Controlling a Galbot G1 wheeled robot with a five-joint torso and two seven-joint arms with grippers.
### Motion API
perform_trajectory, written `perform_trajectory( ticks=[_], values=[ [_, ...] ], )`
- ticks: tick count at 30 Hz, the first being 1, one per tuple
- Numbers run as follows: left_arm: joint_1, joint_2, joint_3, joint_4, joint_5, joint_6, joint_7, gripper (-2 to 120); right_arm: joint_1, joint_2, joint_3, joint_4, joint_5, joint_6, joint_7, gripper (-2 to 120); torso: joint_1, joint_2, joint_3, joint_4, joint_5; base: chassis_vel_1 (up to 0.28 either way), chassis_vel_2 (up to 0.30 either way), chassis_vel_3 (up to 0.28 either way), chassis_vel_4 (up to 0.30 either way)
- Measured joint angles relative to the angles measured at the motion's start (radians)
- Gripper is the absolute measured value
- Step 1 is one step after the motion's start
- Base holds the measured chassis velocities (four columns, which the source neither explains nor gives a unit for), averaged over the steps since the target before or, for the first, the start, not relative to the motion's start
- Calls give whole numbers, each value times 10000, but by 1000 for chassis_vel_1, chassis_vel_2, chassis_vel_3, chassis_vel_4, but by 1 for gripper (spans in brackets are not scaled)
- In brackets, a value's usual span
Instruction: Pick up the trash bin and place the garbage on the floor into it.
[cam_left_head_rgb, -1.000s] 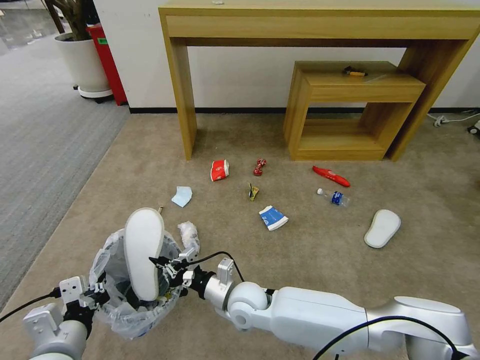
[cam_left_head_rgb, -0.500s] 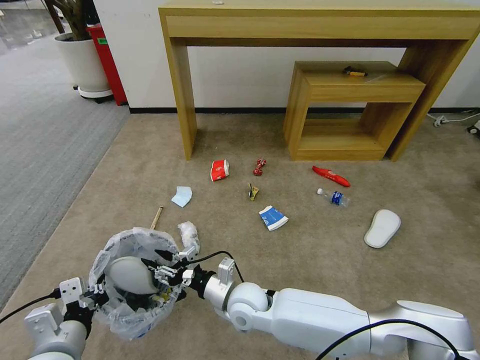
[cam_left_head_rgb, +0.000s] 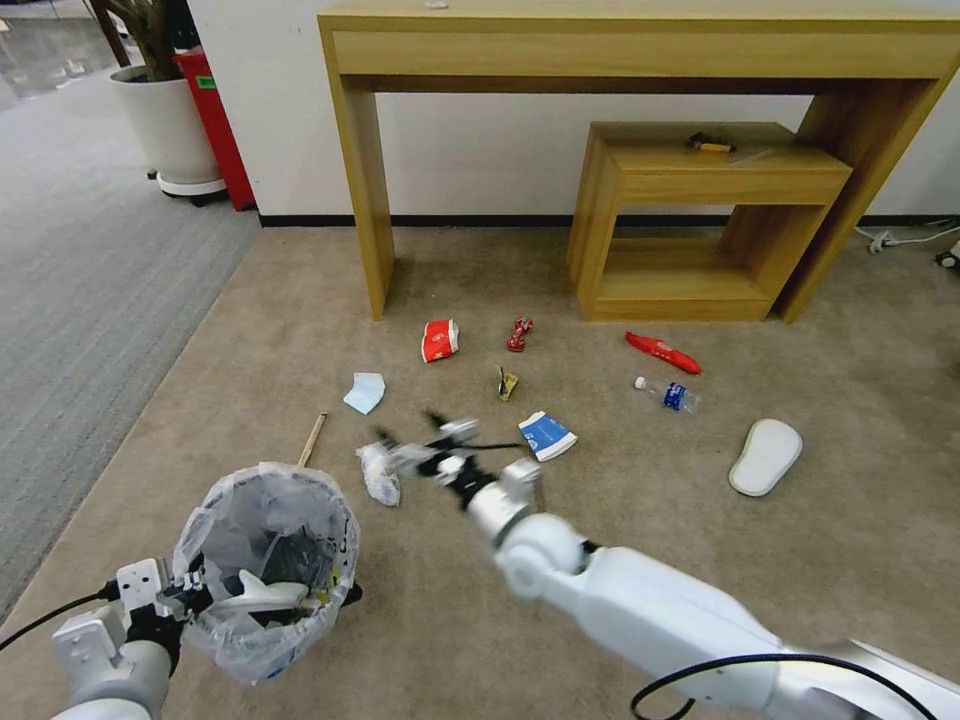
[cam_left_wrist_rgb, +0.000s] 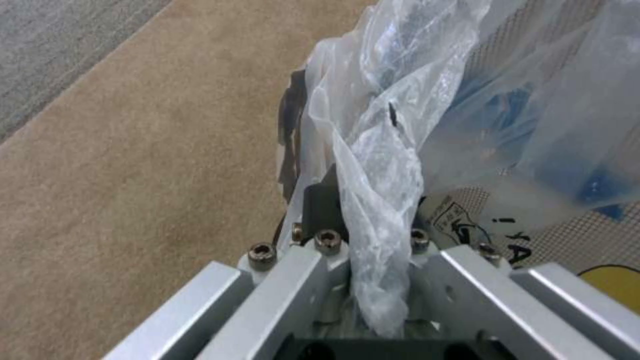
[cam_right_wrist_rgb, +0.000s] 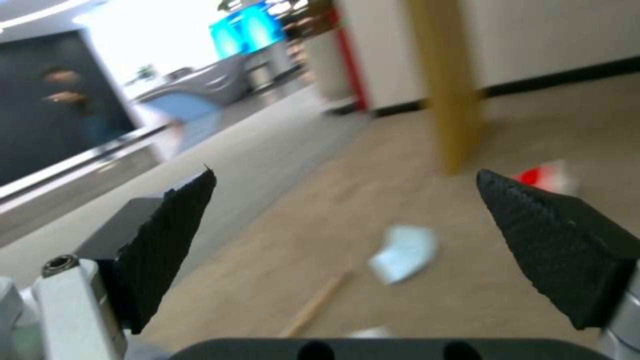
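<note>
The trash bin (cam_left_head_rgb: 265, 560) hangs at lower left, and a white slipper (cam_left_head_rgb: 255, 597) lies inside it. My left gripper (cam_left_head_rgb: 165, 598) is shut on its rim and bag; the left wrist view shows the clear plastic bag (cam_left_wrist_rgb: 377, 200) pinched in the left gripper (cam_left_wrist_rgb: 373, 235). My right gripper (cam_left_head_rgb: 410, 432) is open and empty above the white crumpled paper (cam_left_head_rgb: 380, 472). On the floor (cam_left_head_rgb: 620, 500) lie a stick (cam_left_head_rgb: 312, 438), a mask (cam_left_head_rgb: 364, 392), a red cup (cam_left_head_rgb: 438, 340), a carton (cam_left_head_rgb: 546, 435), a bottle (cam_left_head_rgb: 668, 395) and another slipper (cam_left_head_rgb: 765, 455). The right gripper (cam_right_wrist_rgb: 345, 172) faces the mask (cam_right_wrist_rgb: 403, 252).
Two red wrappers (cam_left_head_rgb: 518, 333) (cam_left_head_rgb: 662, 352) and a small wrapper (cam_left_head_rgb: 506, 383) lie before a wooden table (cam_left_head_rgb: 365, 200) and a low shelf (cam_left_head_rgb: 700, 230) at the wall. Grey ribbed carpet (cam_left_head_rgb: 90, 290), a white plant pot (cam_left_head_rgb: 165, 125) and a red stand are at far left.
The slipper left the right gripper and dropped fully into the bin. The right gripper swung forward, away from the bin, to above the crumpled paper. The bin sits slightly lower.
</note>
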Motion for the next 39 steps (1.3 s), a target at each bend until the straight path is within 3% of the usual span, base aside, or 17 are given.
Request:
perform_trajectory(
  ticks=[2,3,6,10,19,39],
  values=[
    [-169,123,-1,121,-128,-7,-12,0,-638,-557,1318,-19,-299,108,8,100,1,-1,0,0,0,0,0,0,0],
    [-169,123,-1,121,-128,-7,-12,0,-638,-557,1318,-19,-299,108,8,100,1,-1,0,0,0,0,0,0,0],
    [-384,277,33,198,-291,0,-38,0,-1845,-1172,3007,145,-516,176,-253,100,0,0,0,-1,1,0,0,0,0],
    [-509,406,65,214,-417,24,-95,0,-2733,-1571,3840,162,-624,392,-502,100,0,0,-1,-1,1,0,0,0,0],
    [-517,511,84,138,-565,40,-133,0,-3358,-1671,4441,-485,-926,756,-583,100,0,0,0,-1,1,0,0,0,0],
    [-218,479,-126,-17,-665,-66,-72,0,-3450,-1391,4308,-613,-1255,839,-564,100,0,0,-1,3,-4,69,62,-65,-66]
  ],
)
